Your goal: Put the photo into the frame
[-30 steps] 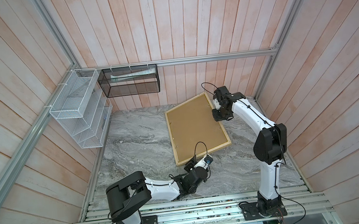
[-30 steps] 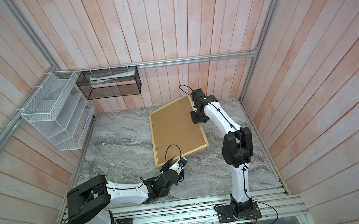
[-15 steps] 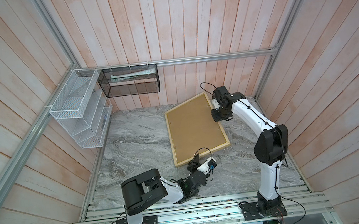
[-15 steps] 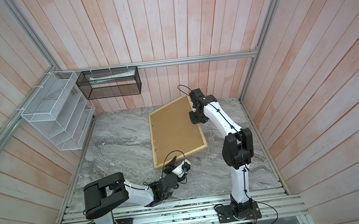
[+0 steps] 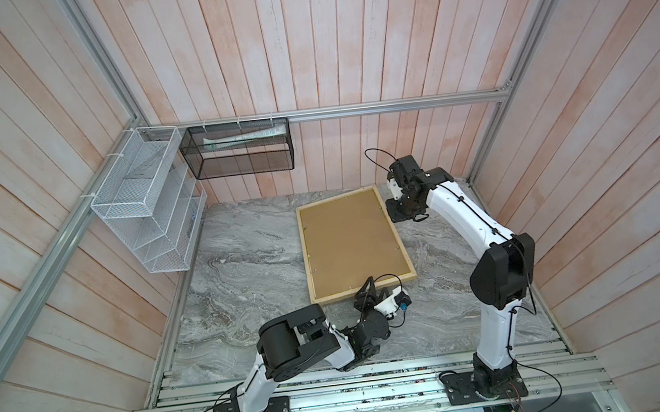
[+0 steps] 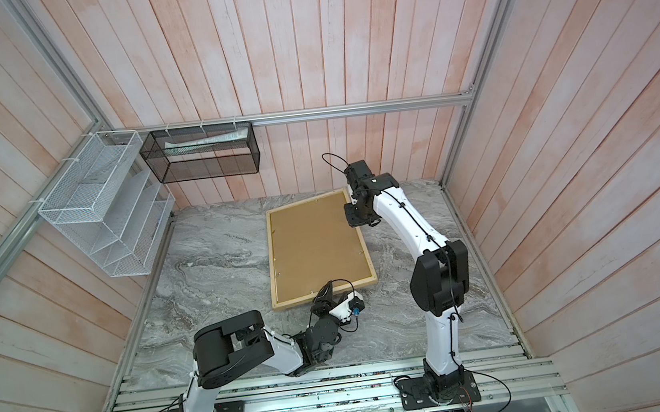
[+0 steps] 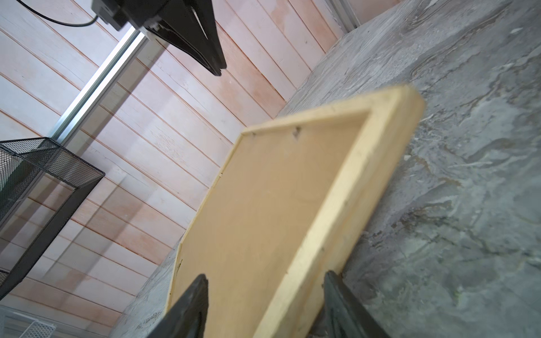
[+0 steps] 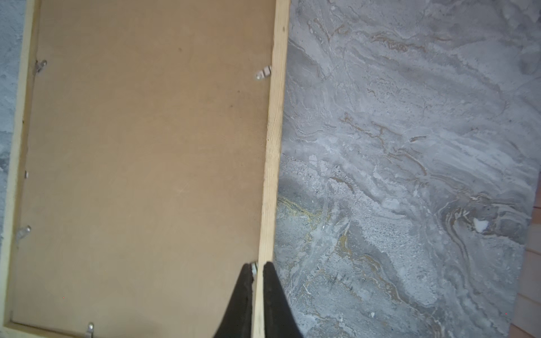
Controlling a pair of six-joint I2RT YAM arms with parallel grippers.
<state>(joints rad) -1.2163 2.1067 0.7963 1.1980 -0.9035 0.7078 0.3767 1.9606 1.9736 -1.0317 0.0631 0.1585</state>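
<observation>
Tabletop [image 5: 242,266] [image 6: 209,270] in both top views: the frame [image 5: 331,296] [image 6: 292,301] lies back-up, backing board [image 5: 351,246] [image 6: 316,250] showing, left gripper [image 5: 366,289] [image 6: 324,291] at its near rail, right gripper [image 5: 392,214] [image 6: 350,217] at the right rail's far end; printed sheet [image 5: 246,136] in the black mesh basket [image 5: 241,168] is too small to read. Left wrist: fingers [image 7: 190,307] spread apart, straddling that near rail. Right wrist: fingers [image 8: 243,292] nearly shut above the thin wood rail.

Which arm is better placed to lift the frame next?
Left, probably: the right gripper is nearly shut above a long rail of the frame, while the left gripper stands open astride its near rail.
</observation>
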